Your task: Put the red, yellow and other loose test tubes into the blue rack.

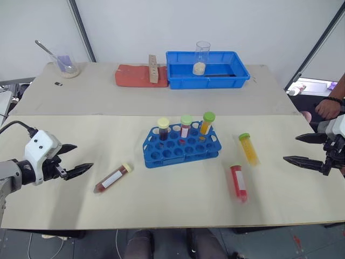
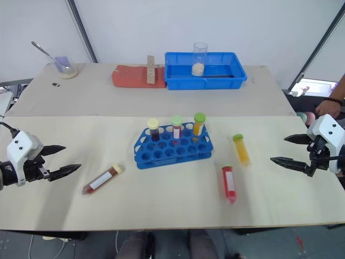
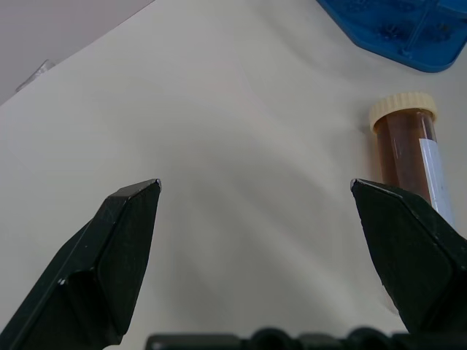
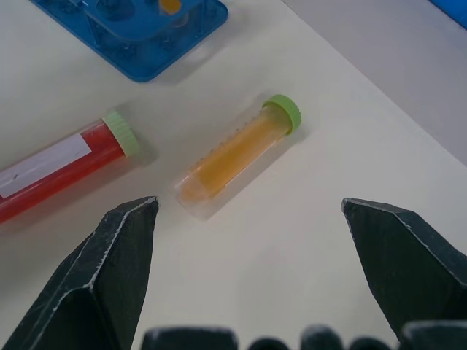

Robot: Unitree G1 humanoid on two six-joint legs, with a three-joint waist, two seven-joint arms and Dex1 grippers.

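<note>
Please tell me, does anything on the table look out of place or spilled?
Nothing is spilled. Three capped tubes lie flat beside the blue rack instead of standing in it: a dark red tube on its left, a yellow-orange tube and a bright red tube on its right.

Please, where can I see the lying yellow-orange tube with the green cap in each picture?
Left eye view: yellow-orange tube lies right of the blue rack.
Right eye view: again right of the rack.
Left wrist view: not in it.
Right wrist view: centre, beside the red tube.
Shared landmark: the blue rack.
</note>
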